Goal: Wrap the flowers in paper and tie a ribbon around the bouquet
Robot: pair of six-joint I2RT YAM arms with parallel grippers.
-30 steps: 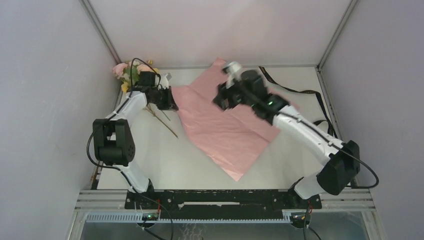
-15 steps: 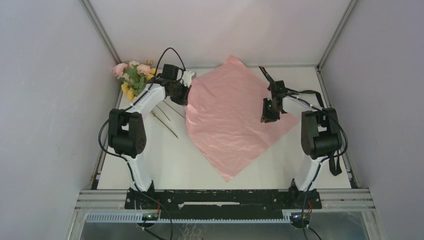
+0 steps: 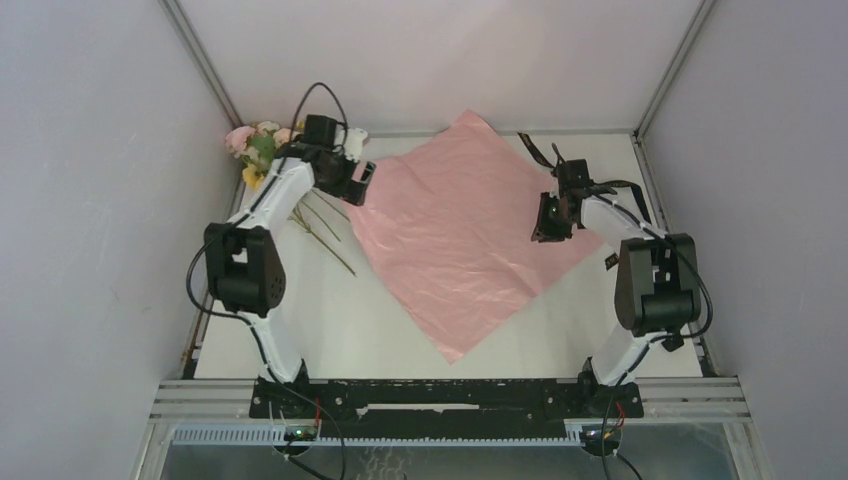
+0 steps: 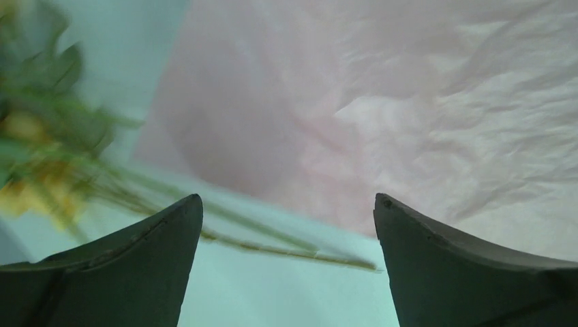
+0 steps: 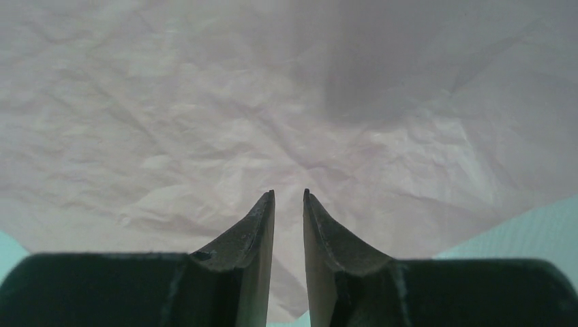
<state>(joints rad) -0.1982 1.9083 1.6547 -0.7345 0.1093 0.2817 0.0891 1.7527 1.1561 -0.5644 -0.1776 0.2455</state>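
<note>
The paper (image 3: 460,235) lies spread flat as a pink diamond in the middle of the table. The flowers (image 3: 255,150) rest at the back left, their thin stems (image 3: 325,235) running toward the paper's left edge. My left gripper (image 3: 362,185) hovers over that edge, open wide, with the stems (image 4: 286,245) and the paper (image 4: 409,122) below my left gripper (image 4: 287,204), which holds nothing. My right gripper (image 3: 545,222) is above the paper's right part. In the right wrist view my right gripper (image 5: 288,194) shows a narrow gap, through which I see the paper (image 5: 204,102). The dark ribbon (image 3: 535,150) lies at the back right.
Grey booth walls close in on the left, right and back of the table (image 3: 340,320). The right arm's black cable (image 3: 640,205) loops by the ribbon. A metal rail (image 3: 450,395) with both arm bases runs along the near edge.
The paper, already spread out a second ago with only its left corner held up, now lies flat. My left gripper has opened and let go of its left corner. The right arm has drawn back to the right, its jaws narrowing.
</note>
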